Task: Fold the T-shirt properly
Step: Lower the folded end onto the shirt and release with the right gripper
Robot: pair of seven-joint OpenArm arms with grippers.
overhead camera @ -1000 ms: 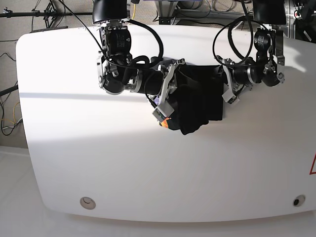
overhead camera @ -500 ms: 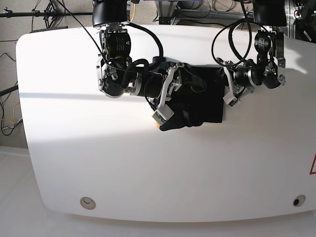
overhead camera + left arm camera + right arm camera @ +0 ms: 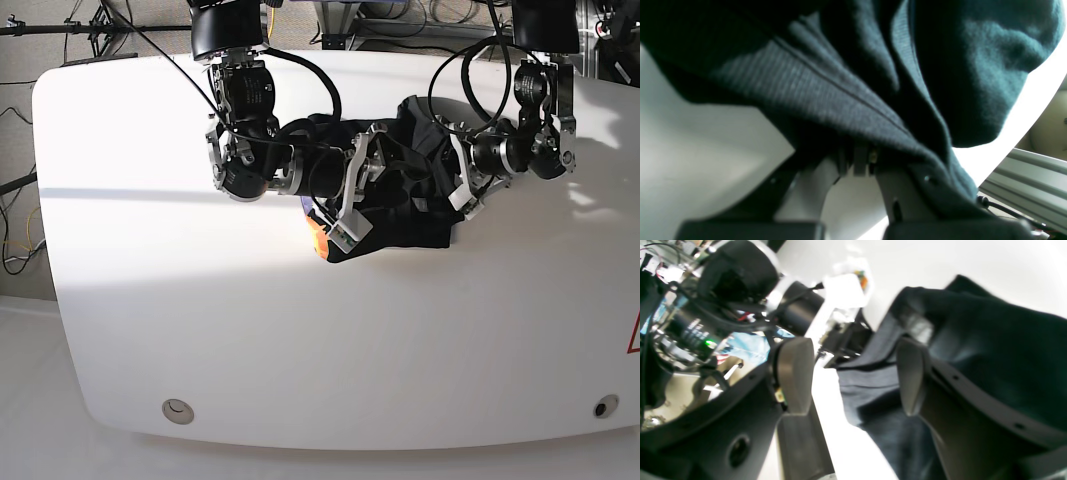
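While the left gripper (image 3: pixel 860 160) pinches the T-shirt (image 3: pixel 400 205) at frame centre, the right gripper (image 3: pixel 850 376) gapes wide beside it.

two black-motored arms (image 3: pixel 250 160), looping black cables (image 3: pixel 470 70), grey screw-dotted gripper (image 3: pixel 853 376) fingers (image 3: pixel 795 373)

No word, brand or number can be read in any view; the only sign is part of a red triangle outline at the right edge of the white table (image 3: pixel 300 350), its content cut off
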